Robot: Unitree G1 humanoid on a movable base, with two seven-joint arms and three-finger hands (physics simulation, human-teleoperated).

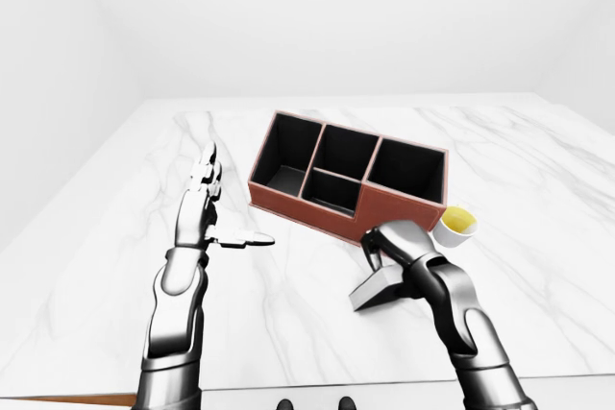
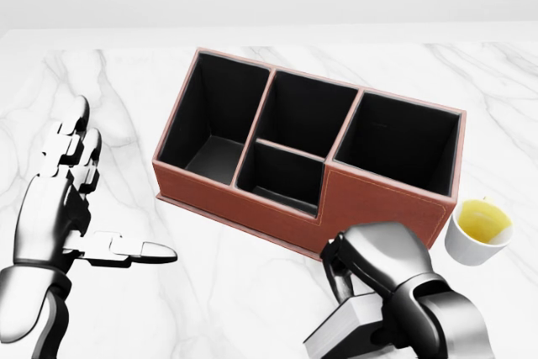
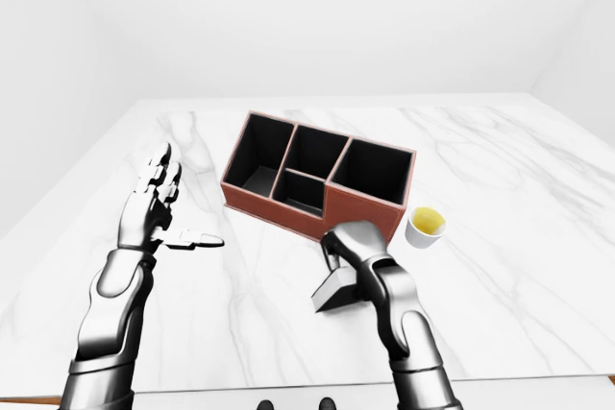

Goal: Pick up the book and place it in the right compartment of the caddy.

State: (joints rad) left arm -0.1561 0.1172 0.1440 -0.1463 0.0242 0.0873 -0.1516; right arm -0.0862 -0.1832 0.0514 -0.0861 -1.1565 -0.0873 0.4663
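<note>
The book [image 1: 377,290] is grey and dark. My right hand [image 1: 402,249] is shut on it and holds it tilted just above the marble table, below the caddy's near wall; the book also shows in the head view [image 2: 345,329]. The brown caddy [image 2: 382,201] has black compartments; its right compartment [image 2: 397,136] holds nothing I can see. My left hand [image 1: 202,201] is open with fingers spread, left of the caddy and apart from it.
A small white cup [image 2: 479,230] of yellow liquid stands just right of the caddy's lower right corner, close to my right hand. The white marble table [image 1: 538,189] extends all round, with its bottom edge near my arms.
</note>
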